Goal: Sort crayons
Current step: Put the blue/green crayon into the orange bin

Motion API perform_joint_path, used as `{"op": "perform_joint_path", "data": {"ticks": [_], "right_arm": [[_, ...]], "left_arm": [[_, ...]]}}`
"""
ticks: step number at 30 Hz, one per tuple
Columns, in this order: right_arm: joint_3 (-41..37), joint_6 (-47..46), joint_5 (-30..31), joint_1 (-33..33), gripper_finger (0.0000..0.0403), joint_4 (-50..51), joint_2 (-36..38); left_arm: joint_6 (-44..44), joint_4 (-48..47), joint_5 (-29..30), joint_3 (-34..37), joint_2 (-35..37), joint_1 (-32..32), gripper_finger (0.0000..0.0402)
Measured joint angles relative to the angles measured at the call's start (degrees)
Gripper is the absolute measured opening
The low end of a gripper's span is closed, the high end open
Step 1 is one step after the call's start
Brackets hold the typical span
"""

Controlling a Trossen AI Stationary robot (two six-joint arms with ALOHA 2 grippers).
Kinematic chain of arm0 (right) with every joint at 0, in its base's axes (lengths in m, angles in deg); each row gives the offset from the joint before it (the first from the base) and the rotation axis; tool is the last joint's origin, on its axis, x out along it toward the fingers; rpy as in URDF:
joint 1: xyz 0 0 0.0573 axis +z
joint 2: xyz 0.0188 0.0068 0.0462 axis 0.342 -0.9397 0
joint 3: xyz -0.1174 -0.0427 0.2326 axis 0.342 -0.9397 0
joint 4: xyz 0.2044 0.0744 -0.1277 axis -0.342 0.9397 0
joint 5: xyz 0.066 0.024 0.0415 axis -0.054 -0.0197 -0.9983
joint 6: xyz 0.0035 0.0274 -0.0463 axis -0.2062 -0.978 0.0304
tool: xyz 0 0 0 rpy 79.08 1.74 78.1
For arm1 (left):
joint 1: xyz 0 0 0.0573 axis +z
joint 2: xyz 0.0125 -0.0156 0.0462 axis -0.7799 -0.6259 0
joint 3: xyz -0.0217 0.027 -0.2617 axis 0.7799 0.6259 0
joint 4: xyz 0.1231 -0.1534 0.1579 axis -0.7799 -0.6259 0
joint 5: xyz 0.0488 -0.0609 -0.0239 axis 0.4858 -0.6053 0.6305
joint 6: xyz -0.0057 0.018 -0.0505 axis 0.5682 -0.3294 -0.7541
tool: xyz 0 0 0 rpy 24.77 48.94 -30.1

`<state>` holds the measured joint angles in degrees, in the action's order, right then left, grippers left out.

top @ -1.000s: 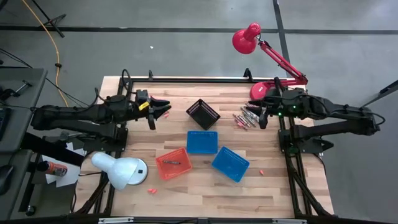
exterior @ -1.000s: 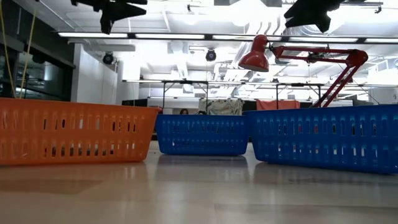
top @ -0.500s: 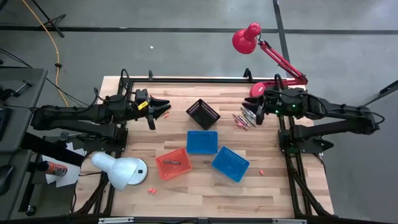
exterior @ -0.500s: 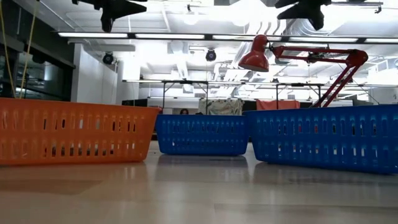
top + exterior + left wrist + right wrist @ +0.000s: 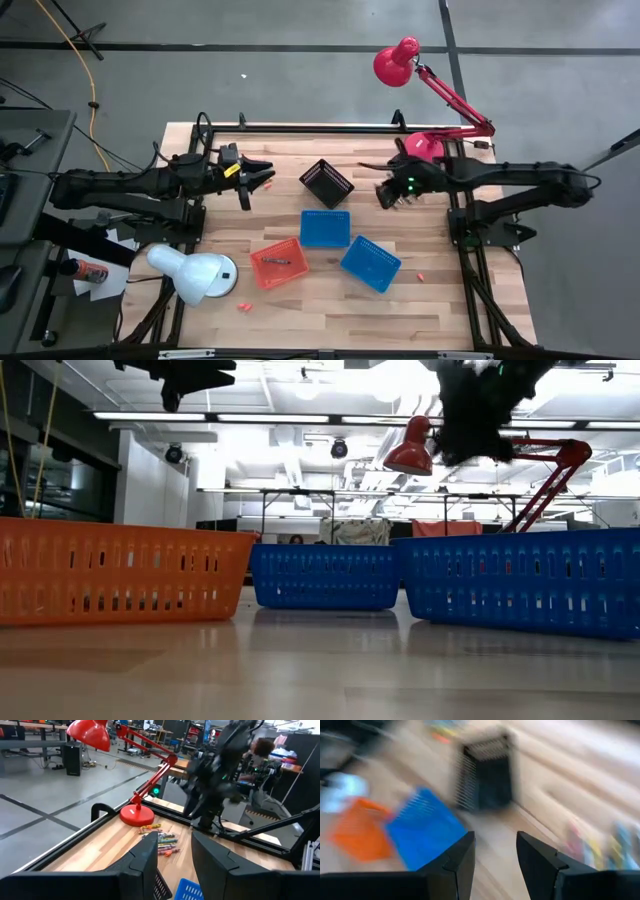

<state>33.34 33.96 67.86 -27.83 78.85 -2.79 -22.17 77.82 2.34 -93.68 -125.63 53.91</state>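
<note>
The right gripper [image 5: 385, 192], jaws apart and empty, hovers over the crayons [image 5: 161, 840] (left gripper [image 5: 268, 178] likewise open).

You find no text, label, brand, number or sign that can be read in any of these views. Nothing legible stands on the baskets, the lamps, the arms or the table, and whatever sits in the room beyond the table is too small or too blurred for you to make out any lettering.
</note>
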Motion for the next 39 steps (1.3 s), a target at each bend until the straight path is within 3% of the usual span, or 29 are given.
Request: {"op": "perform_joint_path", "data": {"ticks": [7,11,15,39], "right_arm": [[-2.4,-0.3,-2.9,-8.4,0.0138,15.3,-8.0],[-9.0,3.2,-9.0,-12.9,0.0138,12.6,-8.6],[-12.7,6.7,-9.5,-15.2,0.0138,12.1,-8.6],[-12.9,20.0,-8.4,-17.7,0.0137,5.1,-19.4]], "left_arm": [[-1.9,0.0,0.1,0.0,0.0,0.0,0.0108],[-4.2,0.0,0.1,0.0,0.0,0.0,0.0108],[-4.7,0.1,0.1,0.0,0.0,0.0,0.0108],[-4.8,-0.1,2.3,0.0,0.0,0.0,0.0108]]}}
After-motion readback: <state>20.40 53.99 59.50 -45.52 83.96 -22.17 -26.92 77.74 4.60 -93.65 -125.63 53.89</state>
